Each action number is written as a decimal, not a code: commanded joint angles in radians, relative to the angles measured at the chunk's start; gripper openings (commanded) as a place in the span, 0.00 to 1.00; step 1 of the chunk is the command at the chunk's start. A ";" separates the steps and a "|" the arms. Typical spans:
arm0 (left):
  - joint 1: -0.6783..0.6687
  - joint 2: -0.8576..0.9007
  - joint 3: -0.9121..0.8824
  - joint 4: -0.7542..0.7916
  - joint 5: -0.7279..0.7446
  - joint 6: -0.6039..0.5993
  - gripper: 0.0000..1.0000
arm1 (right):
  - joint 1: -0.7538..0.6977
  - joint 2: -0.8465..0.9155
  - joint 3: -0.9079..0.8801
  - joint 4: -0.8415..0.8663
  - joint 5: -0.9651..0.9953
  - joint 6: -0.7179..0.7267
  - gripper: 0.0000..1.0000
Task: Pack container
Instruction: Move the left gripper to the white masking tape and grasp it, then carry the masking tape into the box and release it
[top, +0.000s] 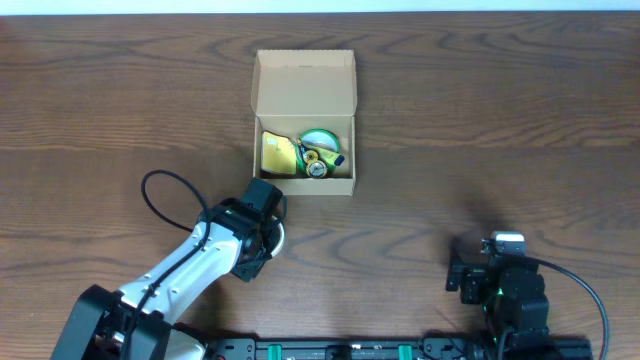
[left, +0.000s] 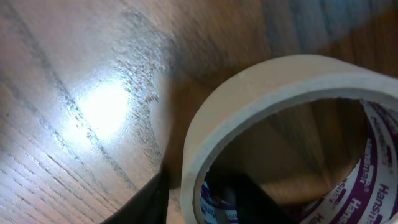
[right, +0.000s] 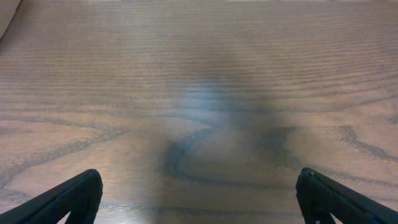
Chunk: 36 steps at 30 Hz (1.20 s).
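Observation:
The container (top: 305, 95) is a tan cardboard box with its flap lid standing open at the far side. Inside lie a yellow pad (top: 278, 153), a green roll (top: 320, 140) and small items. My left gripper (top: 268, 238) is just in front of the box's near left corner, closing on the wall of a beige tape roll (left: 273, 87), with one finger outside and one inside the ring (left: 199, 199). The roll's white edge shows in the overhead view (top: 280, 238). My right gripper (top: 468, 274) is open and empty over bare wood (right: 199, 199) at the front right.
The left arm's own black cable (top: 160, 195) loops above the table. The wooden table (top: 500, 130) extends on all sides of the box.

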 joint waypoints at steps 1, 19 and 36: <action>0.001 0.008 -0.005 0.000 -0.003 -0.011 0.15 | -0.008 -0.006 -0.007 -0.004 0.003 -0.013 0.99; 0.001 -0.392 0.129 -0.014 -0.098 0.335 0.05 | -0.008 -0.006 -0.007 -0.004 0.003 -0.013 0.99; 0.130 0.212 0.659 -0.103 -0.144 0.653 0.06 | -0.008 -0.006 -0.007 -0.004 0.003 -0.013 0.99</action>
